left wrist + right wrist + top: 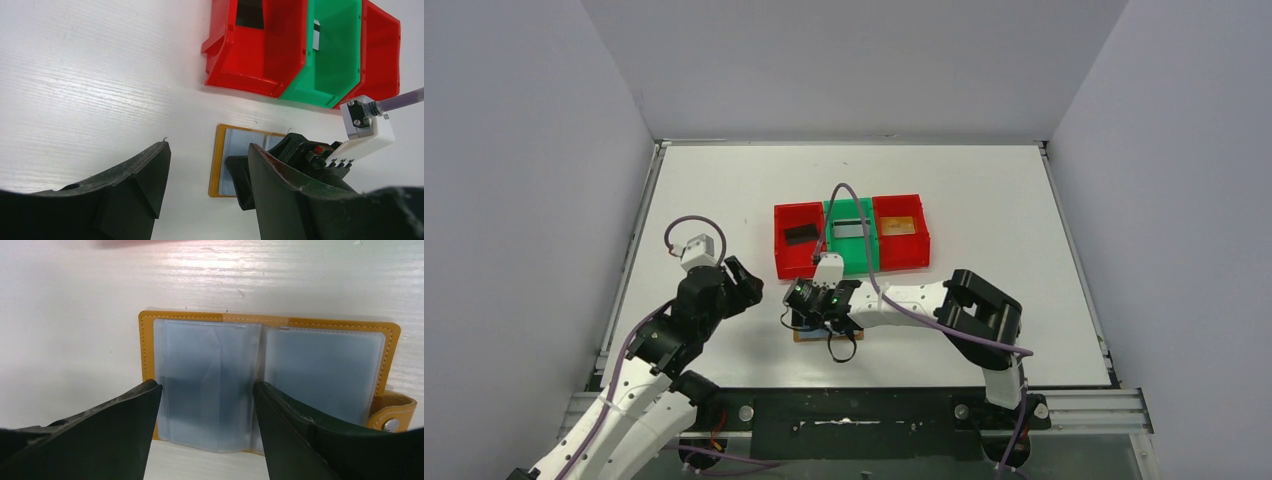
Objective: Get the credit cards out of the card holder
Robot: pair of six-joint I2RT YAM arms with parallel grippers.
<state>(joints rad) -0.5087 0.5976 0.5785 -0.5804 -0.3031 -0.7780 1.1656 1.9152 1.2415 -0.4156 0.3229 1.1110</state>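
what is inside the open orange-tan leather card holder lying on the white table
The card holder shows two pale blue-grey plastic sleeves, no card plainly visible. The open right gripper covers the near corners, so those parts are hidden.

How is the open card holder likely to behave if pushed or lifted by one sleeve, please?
The card holder lies thin and flat, so probably light and apt to slide. Its wrinkled clear sleeves look floppy, perhaps slippery.
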